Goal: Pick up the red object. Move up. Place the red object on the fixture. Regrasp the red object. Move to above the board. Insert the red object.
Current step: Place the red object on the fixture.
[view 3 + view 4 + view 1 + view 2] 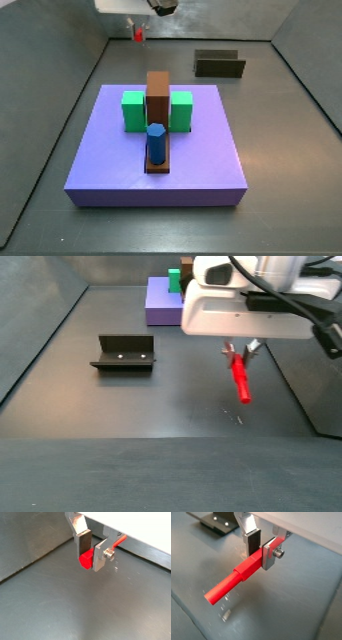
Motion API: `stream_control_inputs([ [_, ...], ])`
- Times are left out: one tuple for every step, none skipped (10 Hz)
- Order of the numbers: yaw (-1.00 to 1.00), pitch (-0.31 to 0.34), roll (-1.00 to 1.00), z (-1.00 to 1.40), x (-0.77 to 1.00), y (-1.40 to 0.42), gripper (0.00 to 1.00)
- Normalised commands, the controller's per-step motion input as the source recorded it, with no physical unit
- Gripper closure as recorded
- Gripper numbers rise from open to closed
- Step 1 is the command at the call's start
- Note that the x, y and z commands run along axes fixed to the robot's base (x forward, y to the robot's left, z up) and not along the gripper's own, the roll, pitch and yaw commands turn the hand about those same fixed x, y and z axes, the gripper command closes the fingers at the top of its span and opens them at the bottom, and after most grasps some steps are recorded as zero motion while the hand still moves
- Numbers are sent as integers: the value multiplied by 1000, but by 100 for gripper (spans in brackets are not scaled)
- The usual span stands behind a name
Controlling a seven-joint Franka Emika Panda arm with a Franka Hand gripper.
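Hand: the hand (pixel 260 550) hangs in the air above the grey surface (pixel 298 607), its flat silver fingers (pixel 270 556) with dark pads pinching the red object (pixel 232 583) near one end.
Red object: a bright, matte, stepped rod, thicker where it is held and thinner toward its free end; it is held roughly level below the hand (pixel 241 351), its free tip clear of the surface.
Fixture: a dark L-shaped bracket (pixel 123 353) on a base plate, standing on the surface well apart from the red object (pixel 241 378); nothing rests on it.
Board: a flat purple square platform (pixel 156 150) carrying two green blocks (pixel 134 110), a brown upright slab (pixel 158 100) between them and a blue hexagonal peg (pixel 156 142) standing just in front of the slab.
Surface: dull dark grey, smooth, with faint scuffs and a raised wall along its edges.
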Motion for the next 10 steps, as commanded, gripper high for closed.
stream_control_inputs([
  [-206,-26,-1000,246,794,-31,100],
  [-214,-29,-1000,251,783,-31,100],
  [-283,-49,-1000,317,694,0,100],
  [-280,-46,-1000,320,694,0,100],
  [-277,-43,-1000,314,697,0,100],
  [-274,-46,-1000,311,703,0,100],
  [-269,-40,-1000,306,711,0,100],
  [-254,-34,-1000,294,729,-6,100],
  [-251,-31,-1000,291,734,-9,100],
  [-243,-23,-1000,280,743,-14,100],
])
